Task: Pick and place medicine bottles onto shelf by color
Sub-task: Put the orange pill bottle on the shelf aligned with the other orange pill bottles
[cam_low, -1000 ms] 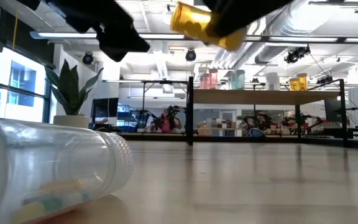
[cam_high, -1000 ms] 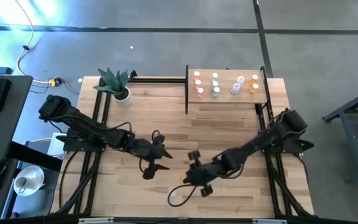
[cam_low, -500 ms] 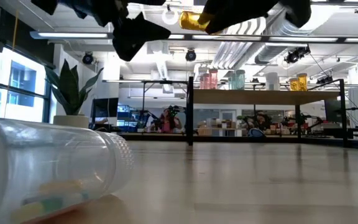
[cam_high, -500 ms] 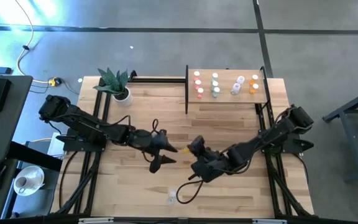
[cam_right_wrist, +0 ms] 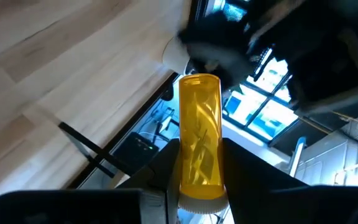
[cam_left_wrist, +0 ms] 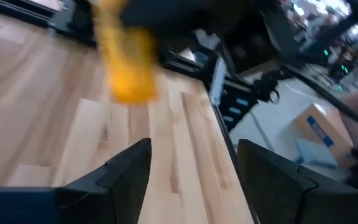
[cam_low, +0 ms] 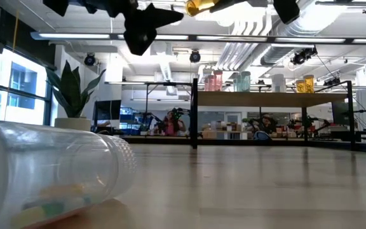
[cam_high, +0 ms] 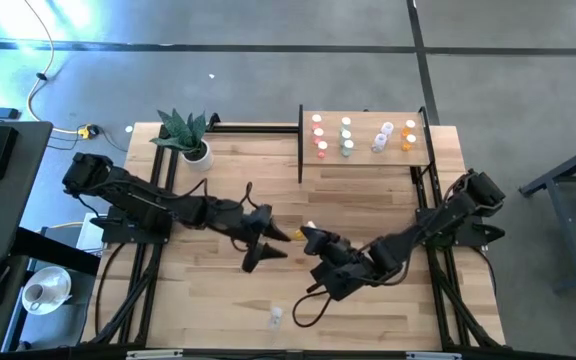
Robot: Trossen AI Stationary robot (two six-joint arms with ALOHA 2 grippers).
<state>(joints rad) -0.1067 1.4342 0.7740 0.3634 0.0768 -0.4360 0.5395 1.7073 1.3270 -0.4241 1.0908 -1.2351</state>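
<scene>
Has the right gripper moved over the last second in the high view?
Yes. The right gripper, shut on the orange bottle, has moved away from the table's near edge toward the shelf and close to the left gripper.

a grey concrete floor (cam_high: 268, 80) surrounds the plank table (cam_high: 368, 200), with a yellow cable (cam_high: 36, 85) trailing past the table's far left corner. beyond the table, bright windows (cam_low: 14, 86) light the room, and pale ducts (cam_low: 253, 38) and strip lights (cam_low: 75, 36) cross the ceiling.
</scene>
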